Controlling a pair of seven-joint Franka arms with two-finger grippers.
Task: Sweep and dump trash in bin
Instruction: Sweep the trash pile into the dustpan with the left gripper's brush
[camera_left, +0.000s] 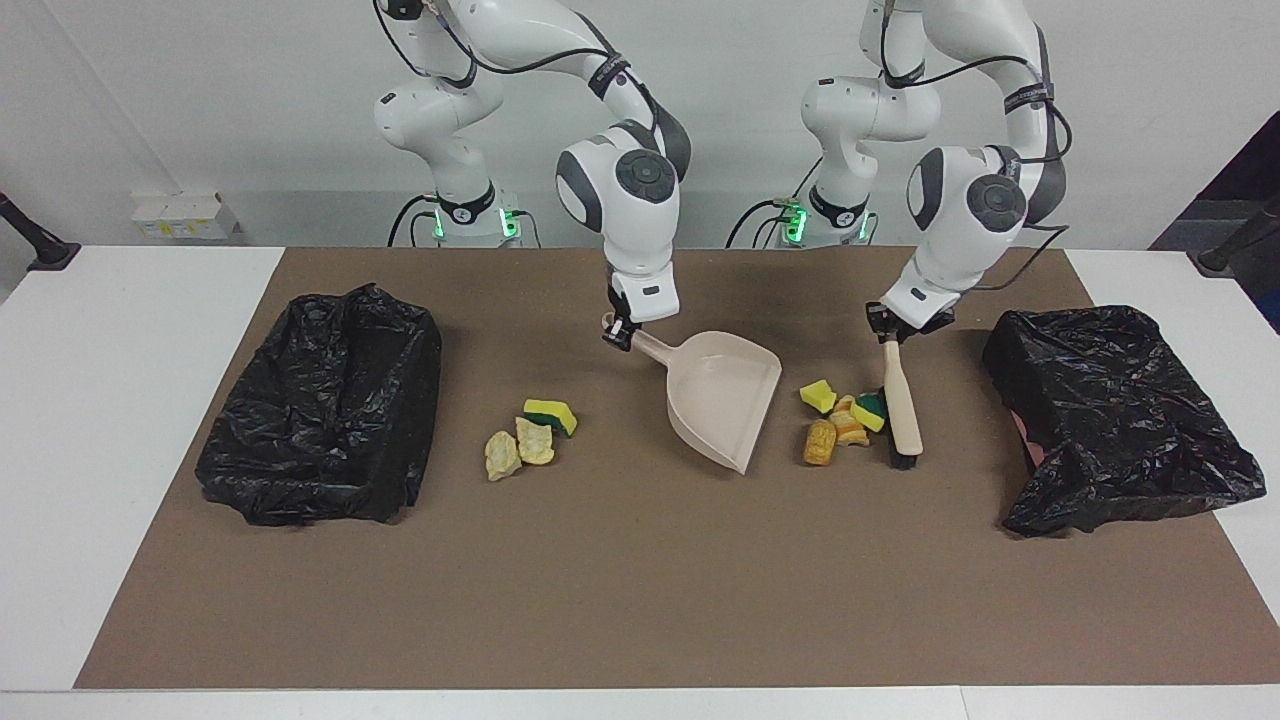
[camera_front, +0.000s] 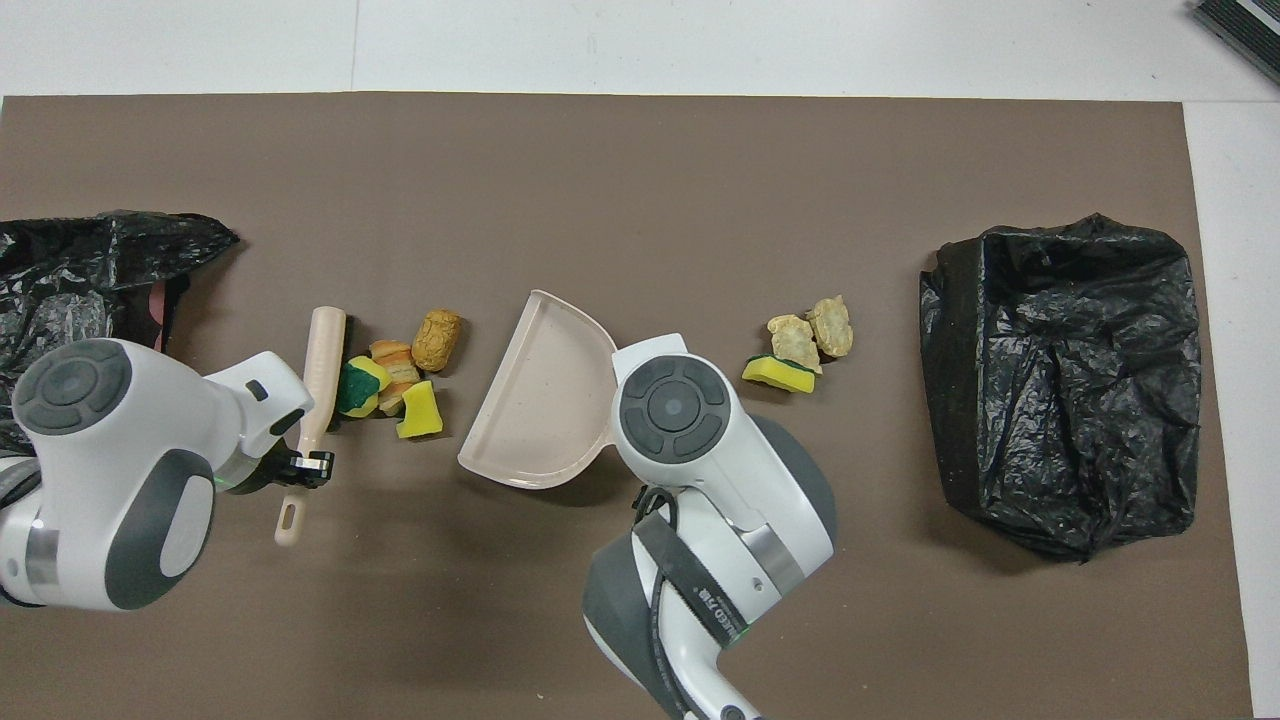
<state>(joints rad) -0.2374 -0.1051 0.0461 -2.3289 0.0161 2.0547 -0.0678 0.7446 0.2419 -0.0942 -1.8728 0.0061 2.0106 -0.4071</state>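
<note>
My right gripper (camera_left: 620, 335) is shut on the handle of the beige dustpan (camera_left: 722, 400), whose open mouth faces the left arm's end of the table. My left gripper (camera_left: 889, 335) is shut on the handle of the beige brush (camera_left: 903, 410), its bristles against a pile of trash (camera_left: 835, 420): yellow-and-green sponge bits and tan chunks, between brush and dustpan mouth. In the overhead view this trash pile (camera_front: 400, 375) lies between brush (camera_front: 318, 370) and dustpan (camera_front: 545, 400). A second trash pile (camera_left: 525, 435) sits beside the dustpan toward the right arm's end.
A bin lined with a black bag (camera_left: 325, 400) stands at the right arm's end of the brown mat. Another black-bagged bin (camera_left: 1110, 415) lies at the left arm's end, close to the brush. White table borders the mat.
</note>
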